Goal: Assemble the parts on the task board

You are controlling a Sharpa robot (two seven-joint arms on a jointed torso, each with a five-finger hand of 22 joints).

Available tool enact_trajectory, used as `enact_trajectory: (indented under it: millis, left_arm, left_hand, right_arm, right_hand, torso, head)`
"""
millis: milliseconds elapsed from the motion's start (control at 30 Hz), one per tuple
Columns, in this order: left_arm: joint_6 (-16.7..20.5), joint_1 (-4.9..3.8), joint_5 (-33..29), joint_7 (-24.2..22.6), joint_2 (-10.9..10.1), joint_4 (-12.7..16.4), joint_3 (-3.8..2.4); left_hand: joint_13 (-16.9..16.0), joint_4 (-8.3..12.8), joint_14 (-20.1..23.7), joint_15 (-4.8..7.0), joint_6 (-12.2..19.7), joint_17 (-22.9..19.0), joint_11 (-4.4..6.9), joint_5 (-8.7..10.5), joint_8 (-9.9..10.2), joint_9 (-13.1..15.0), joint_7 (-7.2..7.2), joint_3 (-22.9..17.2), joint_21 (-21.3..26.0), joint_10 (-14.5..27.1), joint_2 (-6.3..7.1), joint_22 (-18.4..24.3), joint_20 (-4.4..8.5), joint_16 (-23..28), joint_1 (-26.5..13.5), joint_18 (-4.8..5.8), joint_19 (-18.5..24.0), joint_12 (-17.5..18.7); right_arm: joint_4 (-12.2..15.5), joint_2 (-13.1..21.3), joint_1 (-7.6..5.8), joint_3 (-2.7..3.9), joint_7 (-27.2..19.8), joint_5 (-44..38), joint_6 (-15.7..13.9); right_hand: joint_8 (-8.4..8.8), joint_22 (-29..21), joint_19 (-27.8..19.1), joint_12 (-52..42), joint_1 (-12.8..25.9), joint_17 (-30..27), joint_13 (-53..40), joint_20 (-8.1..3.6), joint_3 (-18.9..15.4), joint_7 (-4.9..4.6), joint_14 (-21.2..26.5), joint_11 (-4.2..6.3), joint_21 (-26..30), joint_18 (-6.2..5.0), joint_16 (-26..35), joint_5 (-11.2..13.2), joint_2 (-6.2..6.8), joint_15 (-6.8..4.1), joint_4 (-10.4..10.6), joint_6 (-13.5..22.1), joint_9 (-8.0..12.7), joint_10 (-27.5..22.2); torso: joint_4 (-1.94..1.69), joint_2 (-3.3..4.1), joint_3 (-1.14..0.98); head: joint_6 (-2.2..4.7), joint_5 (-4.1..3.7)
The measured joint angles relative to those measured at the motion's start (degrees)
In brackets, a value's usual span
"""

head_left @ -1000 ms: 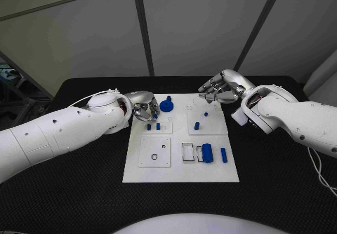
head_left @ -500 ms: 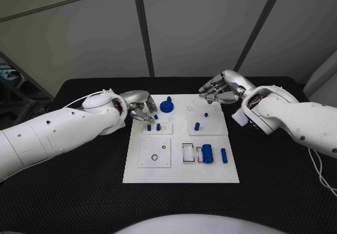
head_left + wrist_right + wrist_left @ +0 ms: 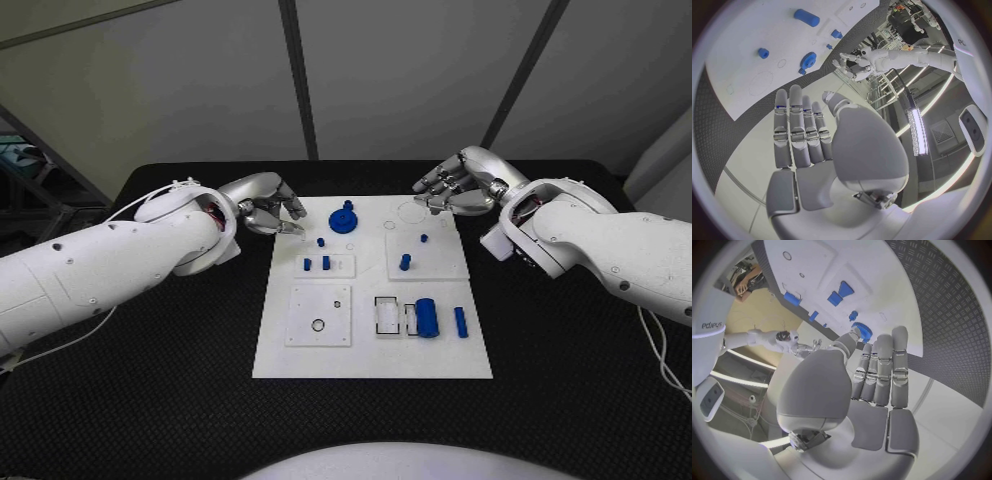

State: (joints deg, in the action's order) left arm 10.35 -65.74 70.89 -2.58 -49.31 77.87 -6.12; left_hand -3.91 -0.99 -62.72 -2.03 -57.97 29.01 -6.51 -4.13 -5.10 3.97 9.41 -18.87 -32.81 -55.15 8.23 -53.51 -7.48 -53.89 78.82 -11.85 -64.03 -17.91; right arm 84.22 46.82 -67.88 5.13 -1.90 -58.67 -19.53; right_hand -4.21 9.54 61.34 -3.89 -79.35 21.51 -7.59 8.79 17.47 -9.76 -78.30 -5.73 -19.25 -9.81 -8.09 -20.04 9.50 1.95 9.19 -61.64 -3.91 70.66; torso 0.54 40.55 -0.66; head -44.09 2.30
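On the black bench in the head view, the white task board lay in the middle with its blue parts spread over it: a round gear-like part near the far edge, small pegs on an inset plate, and a blue cylinder beside a short bar nearer the robot. The left hand hung just off the board's far left corner, and the right hand above its far right corner; neither carried a part, probably because both were placed to reach in from opposite sides without crowding each other.

From the left wrist view, the left hand showed its fingers stretched out and apart, holding nothing, pointing toward the gear-like part as it drew back from the board.

From the right wrist view, the right hand was likewise empty, fingers extended side by side over the board's edge, with the gear-like part and the cylinder lying beyond them.
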Motion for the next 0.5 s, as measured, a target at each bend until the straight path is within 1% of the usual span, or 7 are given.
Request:
enact_trajectory:
  millis: [100,133,267,300,333,433,500]
  left_arm:
    - [0.23,-0.08,-7.94,-1.87,-2.05,0.33,-0.13]
    - [0.26,-0.09,-11.92,-2.76,-3.03,0.7,-0.16]
    - [0.41,-0.16,-24.87,-5.14,-6.18,2.18,-0.25]
    - [0.51,-0.17,-29.08,-5.84,-6.99,2.62,-0.26]
    - [0.59,-0.16,-32.14,-6.34,-7.54,3.07,-0.26]
    - [0.88,-0.11,-41.42,-7.93,-8.89,4.68,-0.26]
    - [0.99,0.03,-46.42,-8.87,-9.52,5.71,-0.25]
  left_hand:
    - [0.05,-1.67,3.58,-0.77,0.0,-3.59,-0.52,0.0,0.62,-0.17,0.0,0.33,4.77,0.65,0.07,3.24,-0.88,4.72,-2.41,0.05,2.81,-1.02]
    - [0.05,-2.62,4.22,-1.07,0.03,-4.69,-0.41,0.0,0.95,-0.17,0.02,1.26,6.37,1.03,0.15,4.54,-1.19,6.04,-3.66,3.17,3.21,-1.48]
    - [0.09,-6.67,9.69,-3.12,1.18,-10.89,-1.71,0.0,1.1,-0.17,0.94,5.02,15.55,3.58,-1.19,12.09,-3.23,14.91,-6.94,3.0,7.34,-2.48]
    - [0.16,-7.23,10.8,-3.62,1.17,-12.37,-2.04,0.0,1.1,-0.17,0.93,5.58,17.56,3.91,-1.54,13.8,-3.69,17.24,-7.29,2.08,8.39,-2.48]
    - [0.18,-7.76,11.72,-4.13,1.17,-14.12,-2.33,0.0,1.1,-0.16,0.93,6.11,19.8,4.2,-1.78,15.78,-4.33,19.99,-7.53,2.09,9.46,-2.68]
    - [0.31,-8.26,10.43,-4.64,1.15,-18.62,-2.59,0.0,1.1,-0.16,1.37,7.31,24.54,3.94,-3.08,21.09,-5.47,26.57,-6.98,2.15,9.68,-2.73]
    - [0.31,-8.01,8.89,-4.7,0.96,-20.42,-2.53,-0.23,1.1,-0.16,1.56,7.69,26.11,3.24,-4.15,23.46,-5.64,29.23,-6.64,2.15,8.81,-2.73]
  right_arm:
    - [-0.56,0.48,0.0,0.0,0.65,-1.02,0.97]
    - [-0.66,0.89,0.0,0.0,1.06,-1.95,1.53]
    - [-0.57,2.41,-0.02,0.0,2.47,-5.62,3.04]
    - [-0.46,2.79,-0.02,0.0,2.98,-6.99,3.43]
    - [-0.3,3.02,-0.02,0.0,3.36,-8.11,3.7]
    - [0.37,3.45,-0.02,0.0,4.68,-12.33,4.41]
    - [0.86,3.6,-0.02,0.0,5.52,-15.34,4.71]
  right_hand:
    - [0.32,-0.03,0.16,0.15,-0.54,0.0,1.12,0.16,0.01,0.38,-0.15,-0.32,0.02,0.0,0.0,1.82,0.54,0.15,-0.53,1.37,0.05,-3.39]
    - [0.45,-0.03,0.45,0.15,-0.9,0.0,1.48,0.2,-0.3,0.58,-0.31,-0.41,0.02,0.0,0.0,2.69,0.41,0.31,-0.85,1.95,0.09,-4.45]
    - [0.45,0.43,3.02,-1.24,-1.87,0.67,2.35,-0.71,-1.18,0.93,-2.88,-0.37,-1.05,0.0,-0.91,4.23,0.03,-0.18,-2.16,2.31,0.06,-5.64]
    - [0.45,0.78,3.87,-1.74,-1.85,1.07,2.39,-1.14,-1.42,0.93,-3.97,-0.05,-1.71,0.0,-1.57,4.22,0.05,-0.45,-2.4,2.31,0.02,-5.32]
    - [0.38,1.22,4.81,-2.32,-2.01,1.56,2.49,-1.57,-1.66,0.93,-4.9,0.32,-2.46,0.0,-2.26,4.23,-0.11,-0.73,-2.64,2.27,-0.05,-4.9]
    - [0.0,2.63,7.24,-4.02,-2.12,3.55,2.69,-2.8,-2.12,1.23,-5.71,0.68,-4.93,0.0,-5.23,4.57,-0.22,-1.4,-3.1,0.8,-0.18,-2.92]
    - [-0.22,3.9,8.33,-4.96,-2.46,6.04,2.92,-3.58,-2.25,1.55,-5.72,1.13,-6.95,0.0,-9.45,4.63,-0.55,-1.89,-3.23,-0.02,-0.18,-1.85]
  torso:
    - [0.0,-0.04,-0.02]
    - [0.0,-0.07,-0.02]
    - [-0.02,-0.08,-0.01]
    - [-0.02,-0.08,-0.01]
    - [-0.01,-0.08,-0.01]
    - [0.04,-0.11,-0.02]
    - [0.05,-0.16,-0.05]
  head:
    - [0.33,0.28]
    - [0.42,0.31]
    - [0.77,0.42]
    - [0.83,0.51]
    - [0.88,0.57]
    - [1.06,0.59]
    - [1.19,0.59]
